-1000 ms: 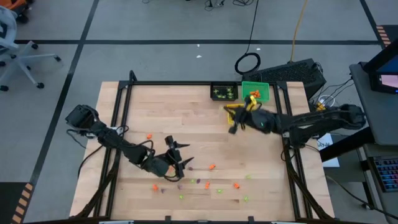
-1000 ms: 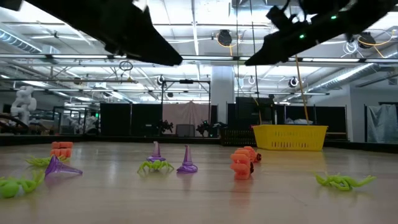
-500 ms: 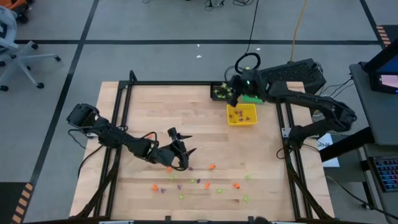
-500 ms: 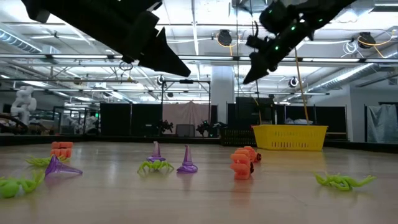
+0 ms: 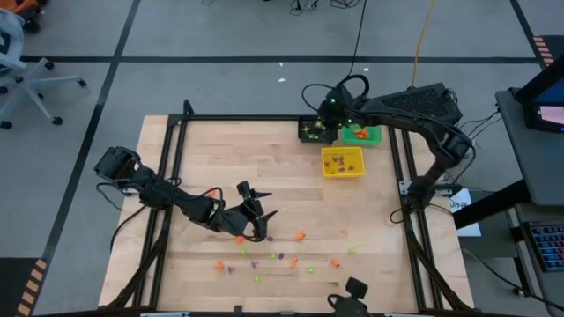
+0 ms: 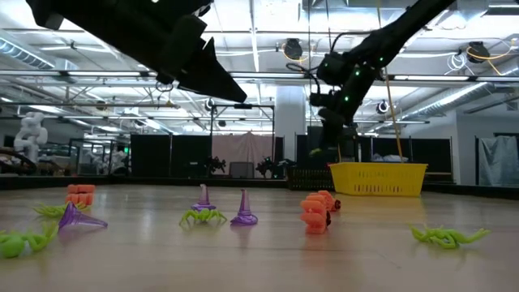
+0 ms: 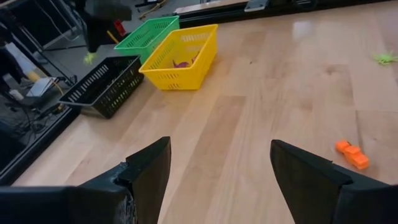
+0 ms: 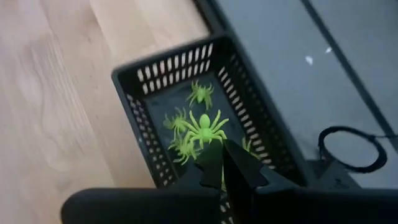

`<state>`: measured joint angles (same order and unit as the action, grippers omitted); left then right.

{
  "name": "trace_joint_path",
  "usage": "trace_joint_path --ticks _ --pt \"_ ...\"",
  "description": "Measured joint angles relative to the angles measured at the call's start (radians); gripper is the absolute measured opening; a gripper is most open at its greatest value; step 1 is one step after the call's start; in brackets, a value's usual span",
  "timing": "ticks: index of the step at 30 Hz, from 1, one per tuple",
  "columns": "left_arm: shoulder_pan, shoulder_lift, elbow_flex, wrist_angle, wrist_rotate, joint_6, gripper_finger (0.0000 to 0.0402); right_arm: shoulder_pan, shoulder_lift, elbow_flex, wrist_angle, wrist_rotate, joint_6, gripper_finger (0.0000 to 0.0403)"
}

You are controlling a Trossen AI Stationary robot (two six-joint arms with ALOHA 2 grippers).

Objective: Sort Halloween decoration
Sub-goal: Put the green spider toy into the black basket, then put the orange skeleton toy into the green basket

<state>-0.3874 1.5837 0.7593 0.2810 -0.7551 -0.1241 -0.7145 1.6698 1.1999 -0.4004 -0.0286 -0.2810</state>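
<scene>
Wooden table (image 5: 282, 185) carrying three bins at far edge. Left gripper (image 5: 256, 214) hanging wide open over middle, holding nothing. Right gripper (image 8: 225, 163) pinching green spider (image 8: 205, 129) tight above black bin (image 8: 163, 70). Tiny trinkets (image 5: 300, 236) lying scattered along near edge.

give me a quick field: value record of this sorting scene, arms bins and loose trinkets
left gripper: open, empty, low over the table's middle
right gripper: shut on a light-green spider, above the black bin
black bin contents: light-green spiders
yellow bin: a few purple pieces
green bin: orange pieces
loose trinkets: orange, purple, green, scattered on the table's near half
</scene>
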Motion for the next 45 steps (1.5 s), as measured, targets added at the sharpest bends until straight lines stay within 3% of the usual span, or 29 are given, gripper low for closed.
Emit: trace_joint_path --ticks 9,15,19,25,30,34,45 --pt "0.0 0.0 0.0 -0.007 0.0 -0.002 0.0274 -0.004 0.082 0.0 -0.008 0.01 0.005 0.0" --pt "0.0 0.0 0.0 -0.006 0.0 -0.003 0.0274 -0.004 0.1 0.0 -0.013 0.078 0.038 0.0005" --pt "0.0 0.0 0.0 -0.006 0.0 -0.004 0.0274 -0.004 0.097 0.0 -0.009 0.084 0.06 0.0038" --pt "-0.006 0.0 0.0 -0.005 -0.006 -0.028 0.0274 0.001 0.037 0.0 -0.019 0.079 0.07 0.0117" --pt "-0.033 -0.021 0.0 -0.011 -0.056 -0.055 0.0274 0.031 -0.119 -0.002 -0.108 -0.011 0.105 0.0164" --pt "-0.048 -0.09 0.0 -0.113 -0.084 -0.207 0.0274 0.106 -0.304 -0.078 -0.109 -0.117 0.14 0.0173" --pt "-0.043 -0.251 0.002 -0.561 -0.031 -0.618 0.0274 0.501 -0.786 -0.589 0.228 -0.128 0.309 0.0168"
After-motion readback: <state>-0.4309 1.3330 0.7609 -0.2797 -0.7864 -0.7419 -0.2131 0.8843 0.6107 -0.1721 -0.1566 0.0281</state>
